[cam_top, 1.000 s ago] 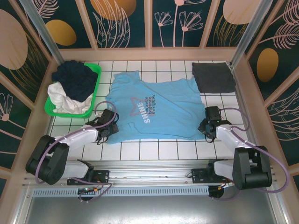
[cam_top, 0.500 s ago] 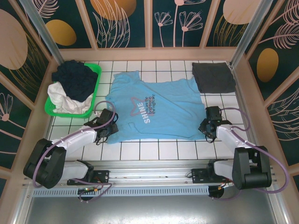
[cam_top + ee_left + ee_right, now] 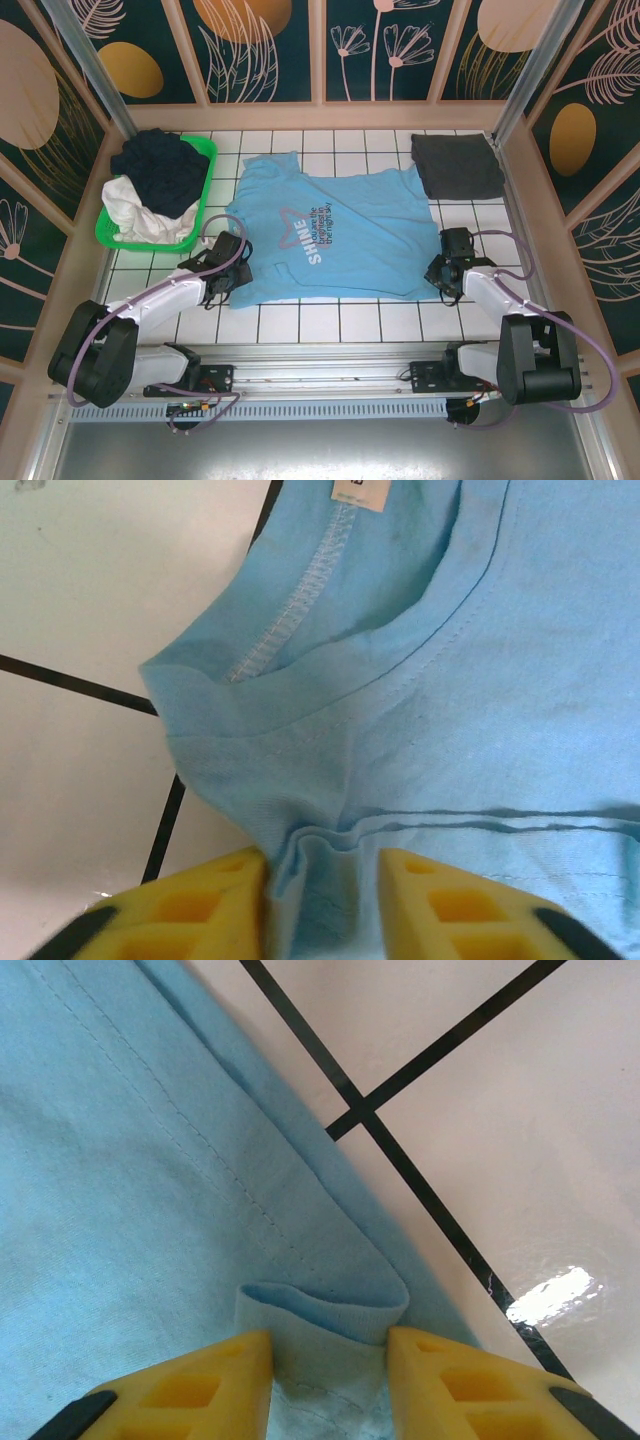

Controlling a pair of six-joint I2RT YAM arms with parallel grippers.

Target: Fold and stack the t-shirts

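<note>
About to grip the light blue tee (image 3: 350,240) at both ends is where I stand in the fold: it lies spread flat and print-up on the tiled table (image 3: 340,320), neck end toward my left, bottom edge toward my right. My left gripper (image 3: 238,266) sits at the neck end, and in its wrist view (image 3: 325,880) the jaws are part open around a pucker of blue cloth just below the ribbed collar (image 3: 330,710), the fabric pleated between the yellow fingers (image 3: 210,900). My right gripper (image 3: 441,268) is at the opposite edge, and its wrist view (image 3: 330,1355) shows the jaws part open around a small roll of the stitched hem (image 3: 330,1305), with bare tile just beside it. The dark grey tee (image 3: 457,165) lies folded at the far right corner, well apart from my arms, so I judge it to be the base of the stack. The green basket (image 3: 150,243) of other laundry sits at the far left. I take this to be the start of the first fold of the blue shirt. Next I would need to close my jaws, lift both pinches together, evenly and low, and carry the near edge over toward the far edge without letting either side slip or drag the shirt askew
</note>
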